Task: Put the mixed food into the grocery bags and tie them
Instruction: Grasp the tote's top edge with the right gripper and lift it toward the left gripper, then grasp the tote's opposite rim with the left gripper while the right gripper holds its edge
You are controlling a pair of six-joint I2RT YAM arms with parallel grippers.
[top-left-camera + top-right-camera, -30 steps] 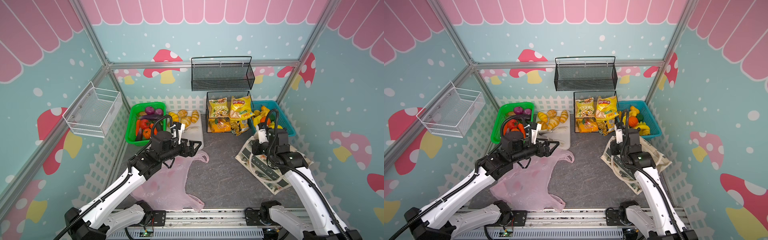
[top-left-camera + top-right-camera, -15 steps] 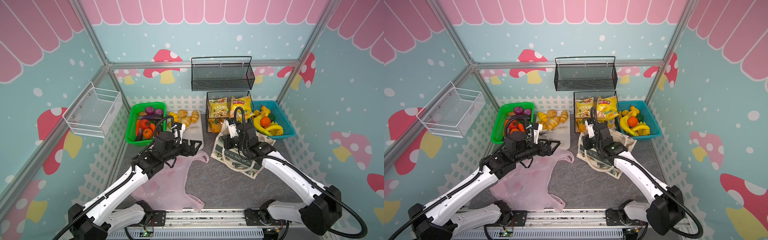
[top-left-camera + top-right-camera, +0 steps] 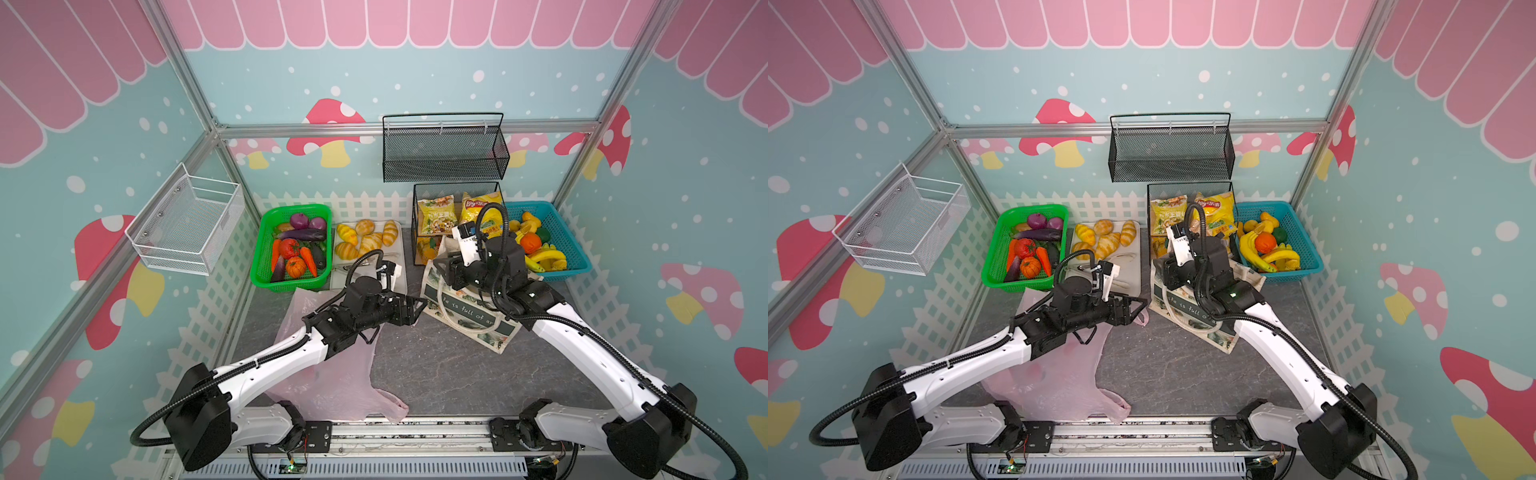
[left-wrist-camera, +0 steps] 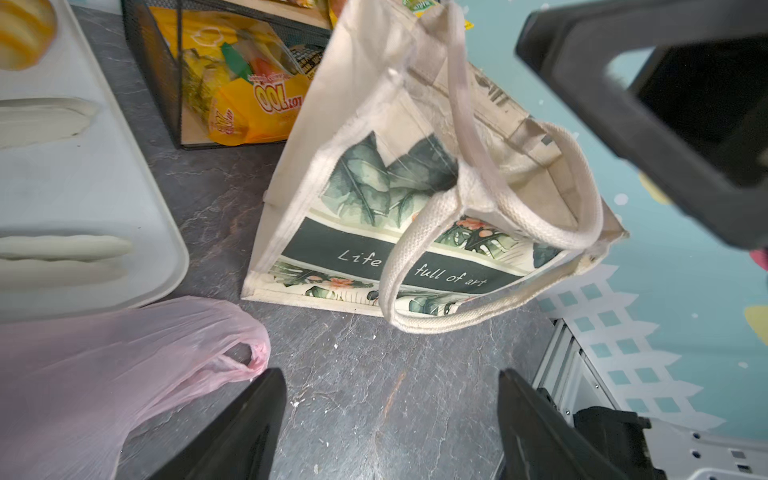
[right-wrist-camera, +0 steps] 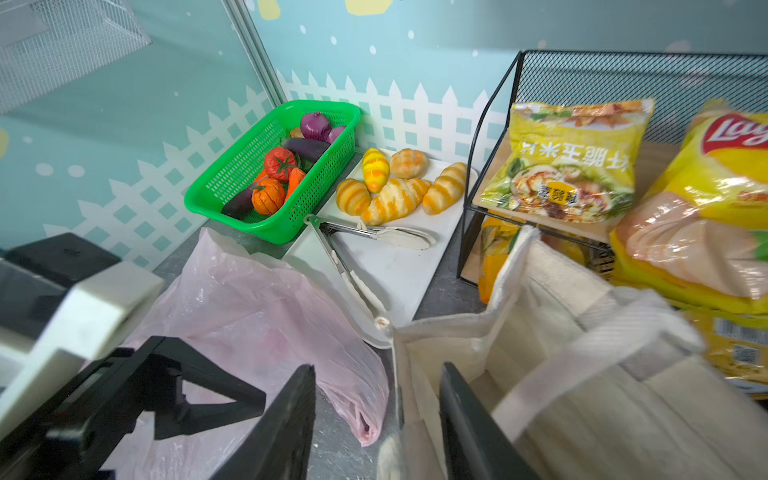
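Bright, even light falls from overhead in both top views. The dark tabletop (image 3: 436, 374) carries only faint, soft-edged shadows beneath the arms. Centre detail is crisp, while the aluminium uprights (image 3: 184, 70) splay outward toward the corners under the wide lens.

In the left wrist view the canvas tote (image 4: 365, 208) is sharp at frame centre, though its raised handle is smeared. The black part of the other arm (image 4: 665, 104) in the upper right is well out of focus. The left tool (image 4: 390, 376) shows at the bottom edge as two near-featureless black wedges.

In the right wrist view the tote's rim and handle in the lower right are blurred, and the white housing (image 5: 83, 316) at lower left is soft. The Lay's chip bag (image 5: 715, 216) at the right edge throws glossy highlights, and the green basket (image 5: 270, 174) further back stays sharp.
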